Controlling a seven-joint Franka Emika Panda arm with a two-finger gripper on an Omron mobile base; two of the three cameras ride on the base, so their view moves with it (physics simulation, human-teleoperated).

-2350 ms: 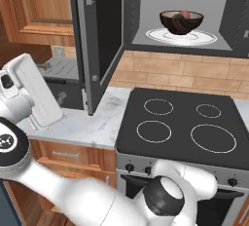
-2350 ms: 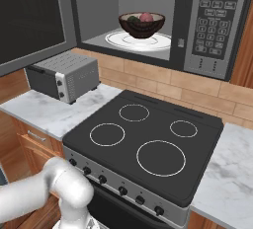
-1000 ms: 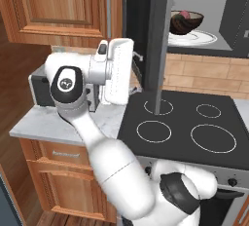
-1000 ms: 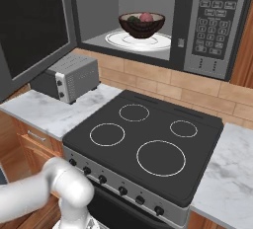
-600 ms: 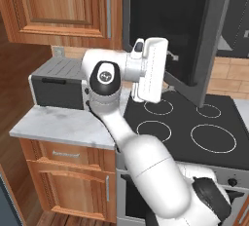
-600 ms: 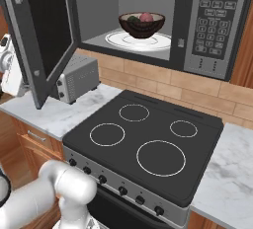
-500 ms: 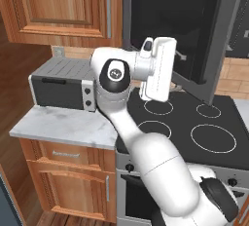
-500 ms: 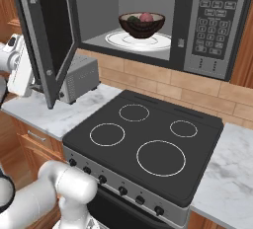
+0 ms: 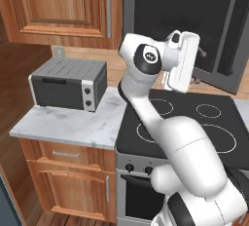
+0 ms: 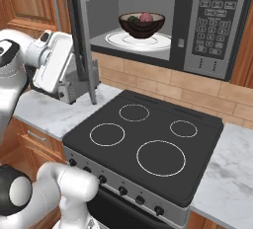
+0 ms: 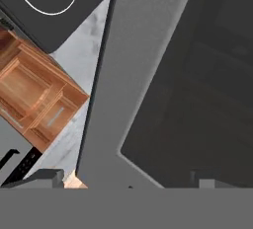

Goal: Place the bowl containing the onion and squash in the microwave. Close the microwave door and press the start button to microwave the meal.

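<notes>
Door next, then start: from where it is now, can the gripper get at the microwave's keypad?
Probably not yet. The gripper sits open outside the half-open dark-glass microwave door, which stands between it and the grey keypad panel at the far right.

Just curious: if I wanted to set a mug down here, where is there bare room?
The marble counter in front of the toaster oven is bare, as is the counter right of the stove. It is crowded by the microwave door, where the hand is.
</notes>
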